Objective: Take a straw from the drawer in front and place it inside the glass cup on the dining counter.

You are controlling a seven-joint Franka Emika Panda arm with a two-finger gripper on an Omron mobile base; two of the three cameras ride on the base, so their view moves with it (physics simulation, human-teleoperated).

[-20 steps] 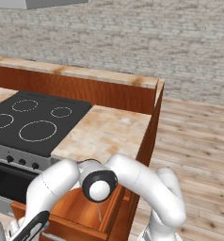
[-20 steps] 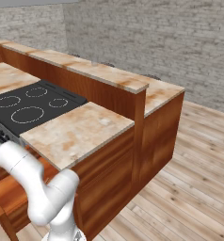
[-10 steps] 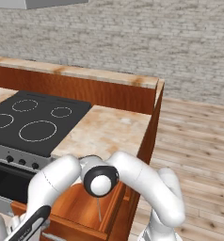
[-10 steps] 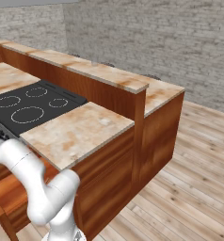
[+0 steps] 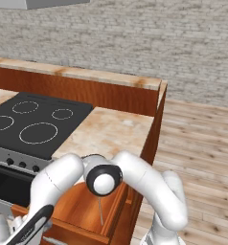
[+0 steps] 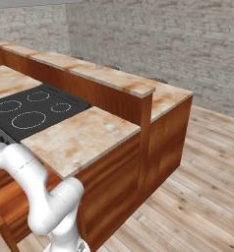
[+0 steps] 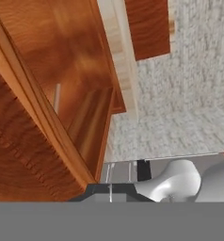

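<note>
The drawer [image 5: 80,208] stands pulled open under the small marbled top, its reddish-brown floor showing. A thin grey straw [image 5: 100,213] lies loose on that floor near the right side. In the hand view the straw [image 7: 56,98] rests inside the drawer [image 7: 48,66], well away from my gripper [image 7: 110,192], whose dark tips are shut together with nothing between them. My hand hangs low at the drawer's front left corner. The dining counter [image 5: 87,74] [image 6: 94,74] runs along the back as a raised ledge. The glass cup is out of view.
A black cooktop [image 5: 34,119] [image 6: 30,110] sits left of the small marbled top [image 5: 111,134] [image 6: 79,138], with the oven's knob panel [image 5: 10,160] below it. Wooden floor [image 5: 202,143] lies open to the right. My white arm arches over the drawer.
The arm's elbow has lifted slightly above the drawer. The gripper stays shut and the straw has not moved.
</note>
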